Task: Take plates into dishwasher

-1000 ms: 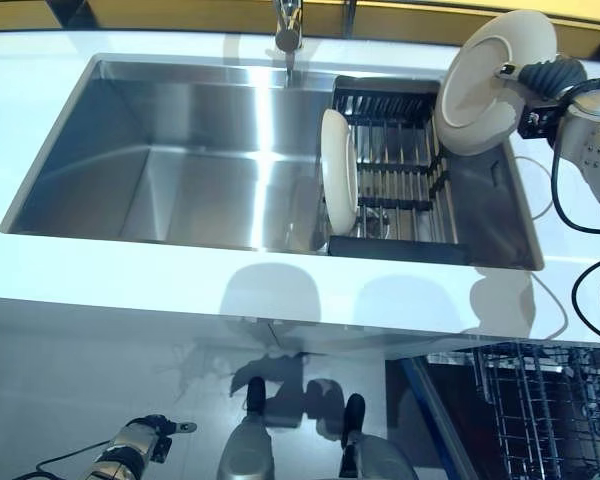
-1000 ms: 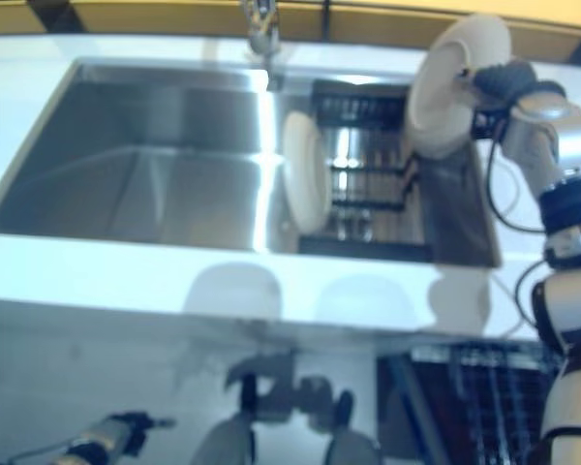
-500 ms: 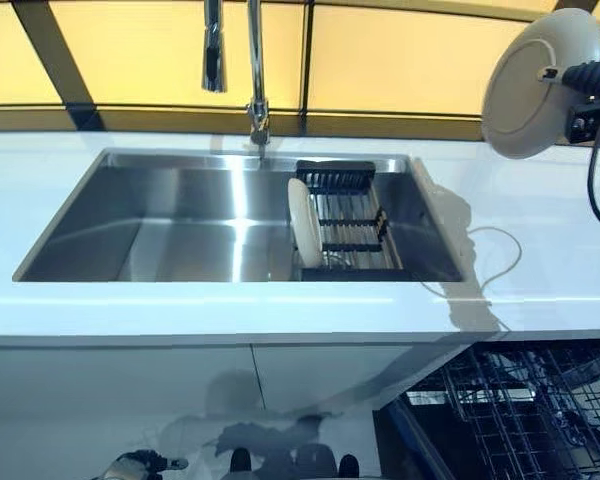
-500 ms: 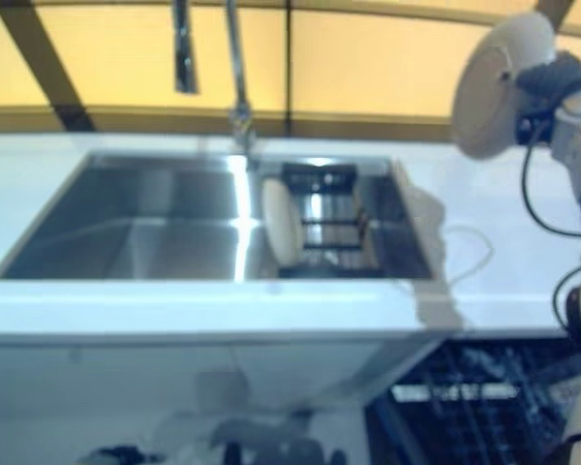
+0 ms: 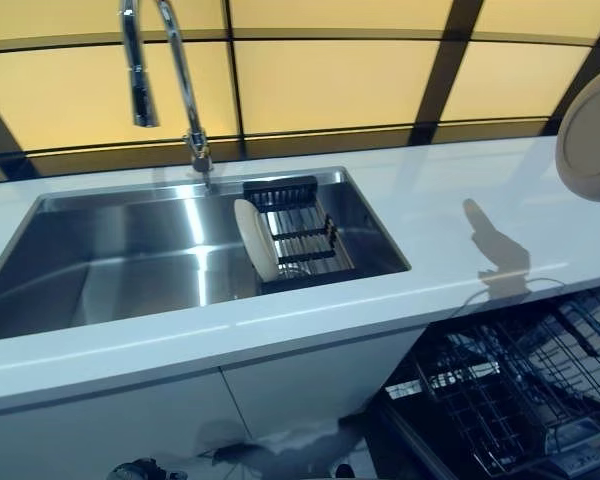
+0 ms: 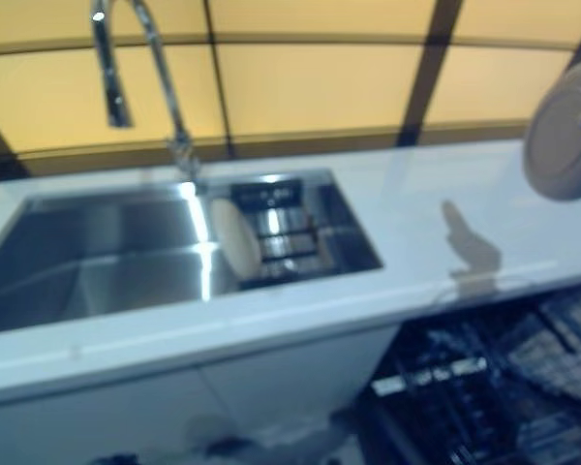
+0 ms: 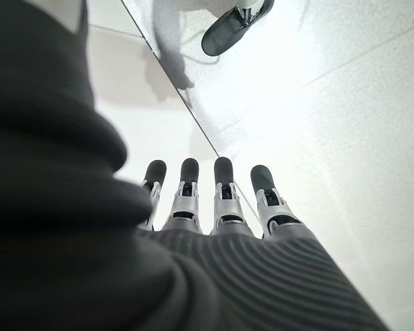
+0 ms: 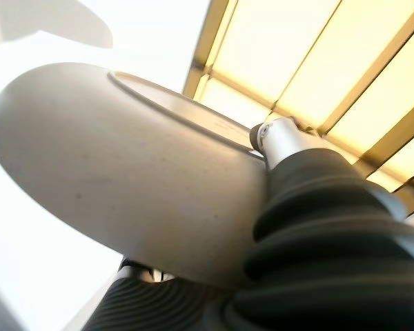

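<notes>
My right hand is shut on a white plate, with the thumb curled on its underside. It holds the plate on edge in the air at the far right, above the white counter and the open dishwasher rack. The plate fills the right wrist view. A second white plate stands on edge in the black dish rack inside the steel sink. My left hand hangs low near the floor, fingers straight and empty.
A tall faucet stands behind the sink. The dishwasher's wire rack is pulled out below the counter at the lower right. White cabinet fronts lie under the sink. Yellow panels line the back.
The camera has lifted and turned to the right. My right hand has carried the plate away from the dish rack, rightward past the sink, to above the counter over the dishwasher.
</notes>
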